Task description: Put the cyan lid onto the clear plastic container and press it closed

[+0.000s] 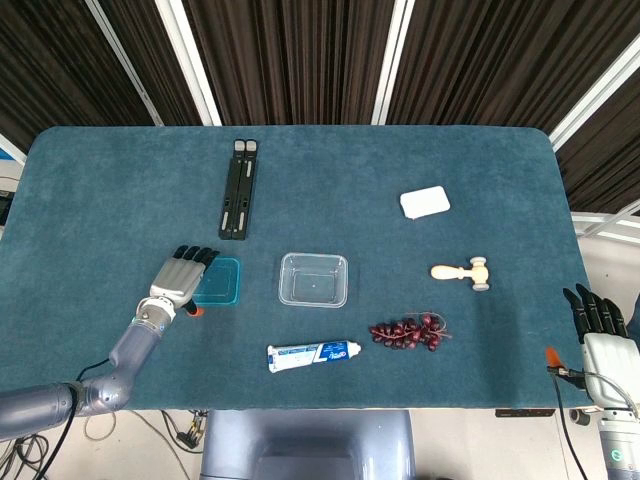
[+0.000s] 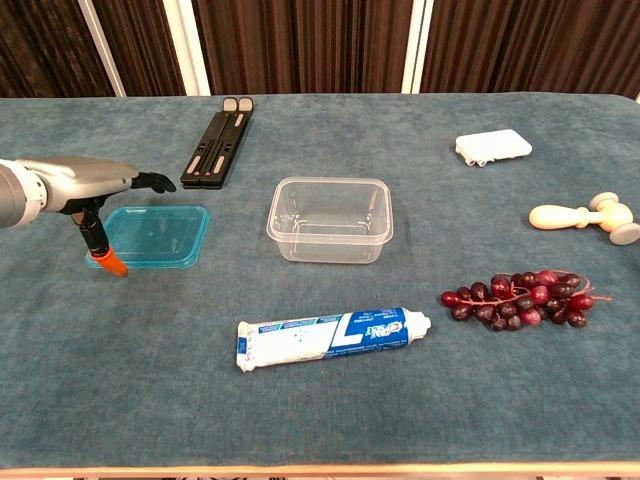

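1. You have one clear plastic container (image 1: 314,279) at mid-table, upright and uncovered.
2. One cyan lid (image 2: 160,236) lies flat, well left of the container.
3. Your left hand (image 1: 180,279) hovers flat over the lid's left edge, fingers extended, gripping nothing.
4. Your right hand (image 1: 603,340) sits far right of the container, off the table, released.
5. In front of the container: one toothpaste tube (image 2: 333,337) and one grape bunch (image 2: 520,297).
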